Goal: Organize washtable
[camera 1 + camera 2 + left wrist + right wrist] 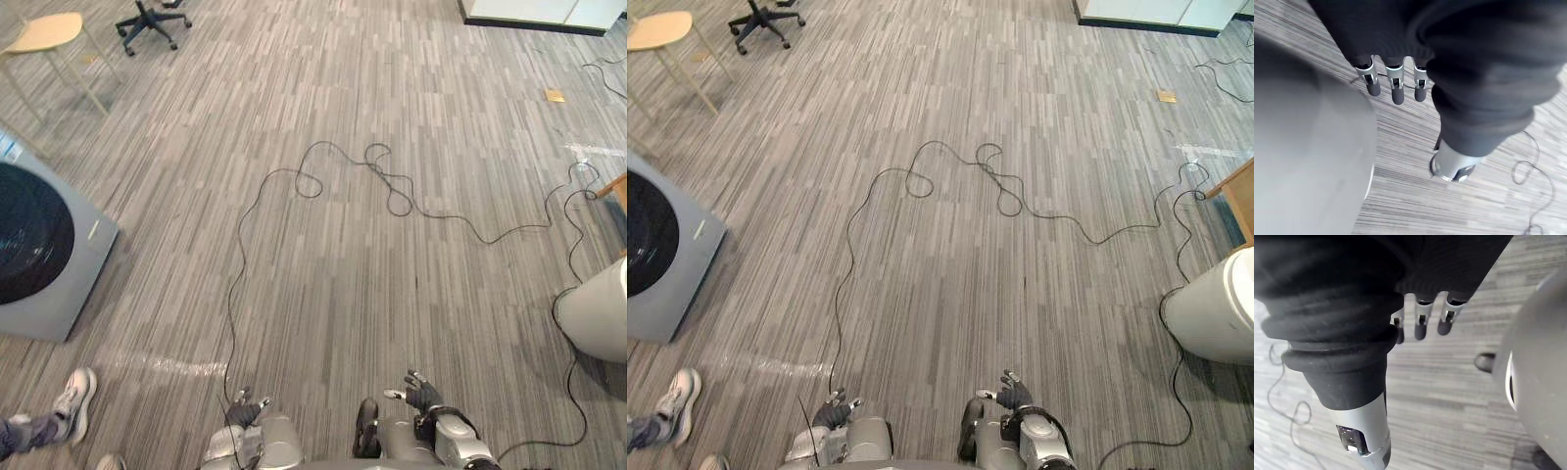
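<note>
- Left robot hand [243, 408] hangs low over the floor [392, 294]. Its fingers [1396, 88] are straight and loosely spread, holding nothing.
- Right robot hand [422, 394] hangs beside it, well apart, with its fingers [1420, 325] equally straight and empty.
- Washer [39, 250], grey with a dark round door, stands on the floor at far left.
- White bin [598, 308] stands at far right.
- Wooden edge [615, 186] shows just beyond the bin. I cannot tell whether it is the bench.
- Stool [47, 34] with a pale seat stands far left, near a chair base [152, 22].
- Person's shoe [74, 397] rests near the washer.
- Small yellow scrap [554, 95] lies far right.
</note>
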`<state>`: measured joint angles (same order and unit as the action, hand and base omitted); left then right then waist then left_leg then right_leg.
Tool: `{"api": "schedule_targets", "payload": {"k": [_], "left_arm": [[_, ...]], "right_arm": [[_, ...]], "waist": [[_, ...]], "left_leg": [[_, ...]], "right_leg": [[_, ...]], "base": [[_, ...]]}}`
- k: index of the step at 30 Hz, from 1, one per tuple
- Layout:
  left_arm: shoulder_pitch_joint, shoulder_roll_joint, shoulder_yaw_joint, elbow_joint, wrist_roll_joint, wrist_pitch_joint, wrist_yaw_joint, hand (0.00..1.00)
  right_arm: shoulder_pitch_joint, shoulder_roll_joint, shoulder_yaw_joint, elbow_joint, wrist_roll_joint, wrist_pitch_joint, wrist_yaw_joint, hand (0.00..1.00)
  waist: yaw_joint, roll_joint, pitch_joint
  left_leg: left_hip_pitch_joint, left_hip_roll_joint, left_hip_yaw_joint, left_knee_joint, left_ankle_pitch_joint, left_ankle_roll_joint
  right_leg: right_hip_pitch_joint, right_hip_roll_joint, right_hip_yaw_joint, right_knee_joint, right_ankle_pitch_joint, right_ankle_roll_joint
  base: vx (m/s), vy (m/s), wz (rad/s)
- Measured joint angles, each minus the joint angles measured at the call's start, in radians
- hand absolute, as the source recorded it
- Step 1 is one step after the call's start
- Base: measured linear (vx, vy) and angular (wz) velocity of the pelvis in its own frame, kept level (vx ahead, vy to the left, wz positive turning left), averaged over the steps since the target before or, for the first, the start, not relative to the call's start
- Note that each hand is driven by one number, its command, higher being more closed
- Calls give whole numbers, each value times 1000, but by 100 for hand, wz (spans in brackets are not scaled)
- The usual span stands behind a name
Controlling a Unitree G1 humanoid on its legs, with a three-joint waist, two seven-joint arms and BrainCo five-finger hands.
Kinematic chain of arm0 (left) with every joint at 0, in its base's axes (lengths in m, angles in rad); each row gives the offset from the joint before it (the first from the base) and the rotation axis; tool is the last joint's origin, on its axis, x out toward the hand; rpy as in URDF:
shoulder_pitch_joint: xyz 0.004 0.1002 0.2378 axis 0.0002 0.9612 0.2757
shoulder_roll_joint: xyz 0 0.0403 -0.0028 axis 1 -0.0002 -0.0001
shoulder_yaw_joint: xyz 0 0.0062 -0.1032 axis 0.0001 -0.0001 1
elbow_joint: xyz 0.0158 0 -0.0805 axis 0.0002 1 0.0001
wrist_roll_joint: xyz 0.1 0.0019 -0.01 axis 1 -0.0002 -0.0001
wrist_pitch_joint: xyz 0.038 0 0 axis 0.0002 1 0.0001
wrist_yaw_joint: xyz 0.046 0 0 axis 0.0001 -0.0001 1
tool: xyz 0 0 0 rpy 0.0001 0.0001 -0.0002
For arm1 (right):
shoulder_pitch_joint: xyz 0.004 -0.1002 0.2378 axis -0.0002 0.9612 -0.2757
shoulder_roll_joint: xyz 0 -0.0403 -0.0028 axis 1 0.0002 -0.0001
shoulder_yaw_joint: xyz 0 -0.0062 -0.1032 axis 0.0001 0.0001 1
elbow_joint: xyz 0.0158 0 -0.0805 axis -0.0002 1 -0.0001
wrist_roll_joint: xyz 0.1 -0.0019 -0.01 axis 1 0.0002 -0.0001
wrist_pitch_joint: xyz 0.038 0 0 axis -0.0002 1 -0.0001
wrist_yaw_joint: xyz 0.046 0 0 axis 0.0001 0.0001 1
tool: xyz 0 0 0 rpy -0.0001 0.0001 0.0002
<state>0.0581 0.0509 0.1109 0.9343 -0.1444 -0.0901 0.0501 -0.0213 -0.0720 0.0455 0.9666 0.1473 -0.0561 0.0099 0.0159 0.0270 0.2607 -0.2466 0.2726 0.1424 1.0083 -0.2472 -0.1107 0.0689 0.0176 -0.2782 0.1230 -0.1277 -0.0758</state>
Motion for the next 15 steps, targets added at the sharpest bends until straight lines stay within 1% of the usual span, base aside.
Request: {"api": "schedule_targets", "payload": {"k": [1, 2, 3, 4, 5, 6, 7, 8, 9, 10, 11, 12, 13, 14, 15], "left_arm": [[0, 0, 0, -20, -1, -7, 1, 0], [-3, -1, 1, -40, -1, -10, 1, 0], [-6, -2, 1, -43, 0, -14, 1, 0], [-22, -8, 1, -44, -1, -18, -1, 0], [-28, -15, -1, -43, -1, -17, -1, 0], [-27, -18, -1, -43, -1, -17, -1, 0], [-30, -18, 3, -44, -6, -19, -1, 0], [-31, -11, 9, -49, -6, -23, -2, 0], [-34, -8, 12, -53, -1, -23, -2, 0], [-35, 4, 10, -52, 0, -22, -4, 0], [-36, 10, 7, -51, 0, -22, -3, 0], [-38, 19, -4, -44, 1, -13, -2, 0], [-45, 32, -33, -34, 1, 5, 1, 0], [-41, 32, -41, -29, 2, 14, 2, 0], [-35, 31, -44, -24, 2, 16, 4, 0]], "right_arm": [[-1, 1, 0, 1, 0, 1, -8, 0], [-12, 2, -1, 4, 0, 5, -10, 0], [-18, 3, -2, 5, 0, 6, -11, 0], [-22, 6, -13, 14, 0, 5, -12, 0], [-31, 7, -16, 31, -1, 4, -13, 0], [-31, 8, -16, 32, -1, 5, -14, 0], [-26, 11, -16, 39, -1, 4, -15, 0], [-22, 40, -16, 40, -2, 6, -15, 0], [-11, 66, -19, 31, -2, 3, -15, 0], [2, 80, -21, 31, -3, 3, -13, 0], [10, 86, -22, 32, -3, 5, -10, 0], [20, 92, -22, 31, -5, 8, -7, 0], [23, 92, -36, 12, -15, 8, -5, 0], [23, 88, -38, 3, -24, 6, -4, 0], [24, 85, -35, -5, -25, 5, -4, 0]], "waist": [[3, -8, 5], [9, -13, 11], [17, -13, 12], [43, -15, 14], [66, -10, 11], [73, -6, 10], [84, -8, 9], [95, -33, -5], [81, -66, -16], [81, -86, -18], [83, -97, -16], [79, -109, -17], [70, -109, -10], [66, -102, 1], [58, -93, 7]], "left_leg": [[-64, -39, 10, -43, -20, 13], [-130, -96, 12, -153, -27, 26], [-155, -126, 7, -239, -27, 27], [-186, -185, -15, -457, 8, 27], [-187, -222, -40, -680, 96, 36], [-188, -227, -42, -730, 116, 44], [-189, -226, -58, -727, 202, 104], [-194, -238, -49, -660, 252, 145], [-203, -241, -40, -598, 238, 167], [-185, -239, -31, -567, 185, 174], [-166, -245, -28, -555, 162, 185], [-135, -260, -30, -531, 122, 196], [-63, -270, -32, -492, 35, 211], [24, -273, -35, -486, -17, 217], [68, -272, -40, -493, -35, 220]], "right_leg": [[57, 0, 7, -56, -1, -1], [101, -4, 10, -96, -1, -1], [113, -7, 13, -110, -1, -1], [139, -14, 26, -130, -3, 2], [173, -10, 45, -146, -16, 24], [187, -5, 53, -149, -25, 37], [224, -1, 76, -148, -63, 57], [248, -18, 92, -127, -105, 70], [228, -47, 100, -33, -128, 77], [171, -67, 109, 129, -130, 81], [134, -84, 119, 238, -124, 89], [70, -112, 131, 422, -85, 119], [-42, -150, 151, 741, -12, 140], [-100, -168, 127, 894, -43, 131], [-121, -178, 99, 920, -67, 118]], "base": [[548, -139, -12], [538, -97, -17], [526, -20, -39], [528, 34, -63], [539, 65, -67], [691, 162, -74], [474, 134, -66], [746, 206, -60], [631, 161, -35], [748, 190, -18], [482, 129, -9], [603, 186, -4], [723, 227, 6], [710, 218, 7], [584, 137, 21]]}}
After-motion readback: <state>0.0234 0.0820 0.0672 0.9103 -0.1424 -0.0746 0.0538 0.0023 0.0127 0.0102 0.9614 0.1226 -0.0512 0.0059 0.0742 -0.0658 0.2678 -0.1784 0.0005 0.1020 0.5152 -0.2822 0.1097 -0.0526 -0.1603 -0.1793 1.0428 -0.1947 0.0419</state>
